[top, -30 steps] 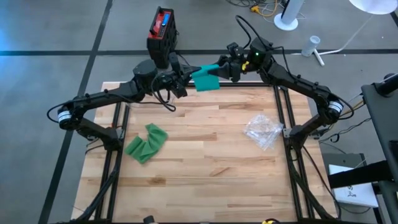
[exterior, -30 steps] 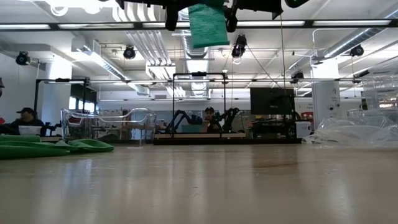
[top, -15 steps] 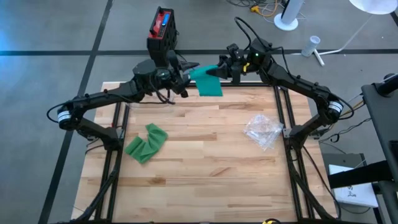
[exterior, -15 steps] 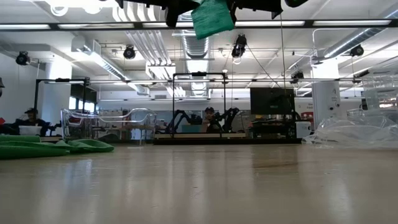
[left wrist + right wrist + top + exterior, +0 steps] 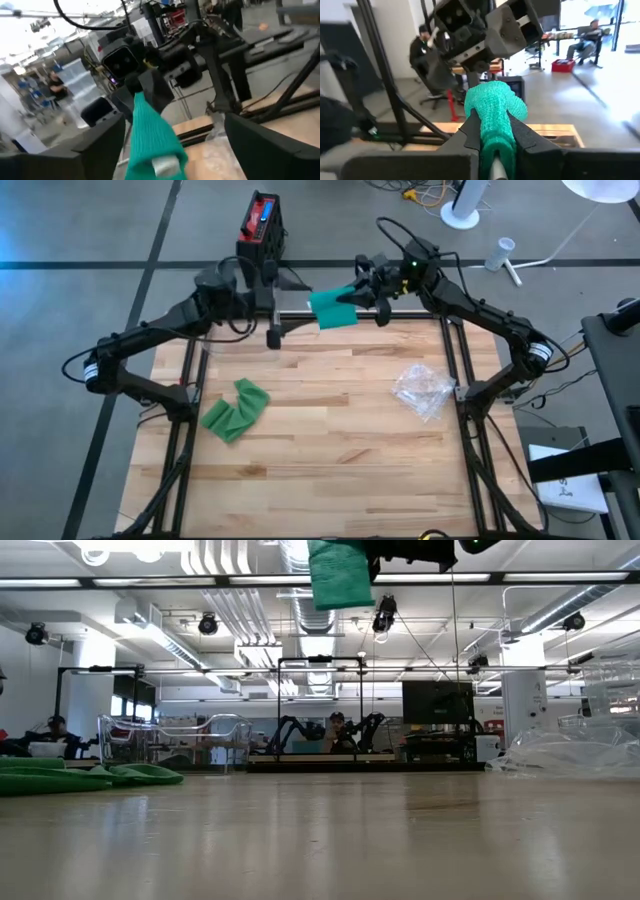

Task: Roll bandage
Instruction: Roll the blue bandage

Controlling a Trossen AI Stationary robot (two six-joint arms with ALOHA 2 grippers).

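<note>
The green bandage point(image 5: 331, 308) hangs in the air above the far edge of the table point(image 5: 330, 450), held up high, its loose end drooping like a short flag. The right pincer point(image 5: 358, 293) is pinching it: in the right wrist view the two dark fingers are pressed against the bunched green fabric point(image 5: 494, 112) on either side. The left pincer point(image 5: 272, 308) sits just beside it, fingers spread wide and holding nothing, with the cloth apart from them. In the left wrist view the strip point(image 5: 150, 135) dangles in front of that open pincer.

So the step in hand looks like a regrasp for the next turn of the roll. To do it well, the right side should keep its pinch firm and steady, so the wound part does not slacken. The left should close on the free tail near the roll, not at the tip, and keep the fabric taut and flat.

A second green bandage point(image 5: 235, 409) lies crumpled near the table's left edge, and a clear plastic wrapper point(image 5: 424, 389) rests near the right edge.
</note>
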